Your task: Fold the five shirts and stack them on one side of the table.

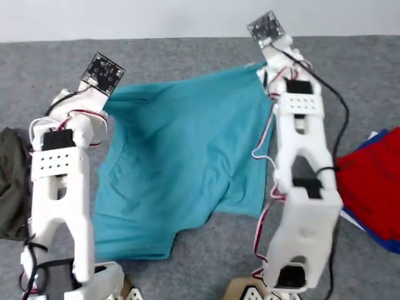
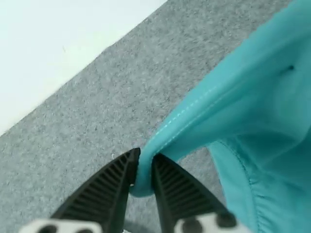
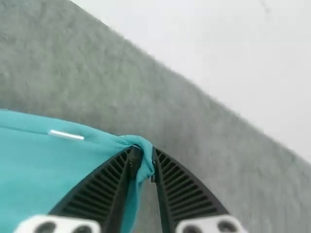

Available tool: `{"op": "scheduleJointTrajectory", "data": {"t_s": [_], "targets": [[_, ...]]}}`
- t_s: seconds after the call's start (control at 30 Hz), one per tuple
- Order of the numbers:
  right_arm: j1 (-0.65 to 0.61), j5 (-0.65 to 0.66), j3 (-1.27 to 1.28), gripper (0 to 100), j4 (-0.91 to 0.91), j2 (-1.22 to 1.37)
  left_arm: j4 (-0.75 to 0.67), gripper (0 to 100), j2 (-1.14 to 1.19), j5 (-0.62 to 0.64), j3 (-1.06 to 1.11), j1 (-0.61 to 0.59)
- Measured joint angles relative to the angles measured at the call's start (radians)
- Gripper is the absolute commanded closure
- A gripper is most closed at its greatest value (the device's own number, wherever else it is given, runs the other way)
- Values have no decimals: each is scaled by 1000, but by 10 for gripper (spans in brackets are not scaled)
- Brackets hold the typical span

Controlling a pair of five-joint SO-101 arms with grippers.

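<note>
A teal shirt is stretched between the two arms over the grey table, its far edge lifted and its near part lying rumpled on the cloth. My left gripper is shut on one far corner of the teal shirt, at the high view's left. My right gripper is shut on the other far corner of the teal shirt, at the far right. Both corners are pinched between black ribbed fingers.
A dark olive garment lies at the table's left edge. A red shirt over a blue one sits at the right edge. The grey table covering ends at a white wall along the far side.
</note>
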Motion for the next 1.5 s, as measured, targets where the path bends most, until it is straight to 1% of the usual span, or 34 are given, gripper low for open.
{"op": "scheduleJointTrajectory", "data": {"t_s": [0.1, 0.2, 0.4, 0.6, 0.8, 1.1, 1.2, 1.33, 1.5], "targets": [[-23, 8, -213, 988, 28, 132, 0, 997, 0, 0, 3, 0], [-52, 63, -419, 988, 44, 255, 0, 997, 0, 0, 8, 0], [-72, 103, -718, 988, 163, 445, 0, 997, 5, 0, 8, -2], [-72, 101, -898, 988, 292, 523, -124, 997, 98, 0, -8, -29], [-49, 124, -942, 988, 318, 545, -153, 997, 269, 0, -209, -37], [-37, 140, -950, 988, 331, 552, -155, 997, 516, 2, -686, -25], [-32, 140, -950, 988, 331, 552, -123, 997, 565, -37, -815, 5], [-18, 141, -950, 988, 331, 552, -81, 997, 628, -81, -913, 40], [-11, 141, -950, 988, 331, 552, -81, 998, 666, -89, -933, 54]]}}
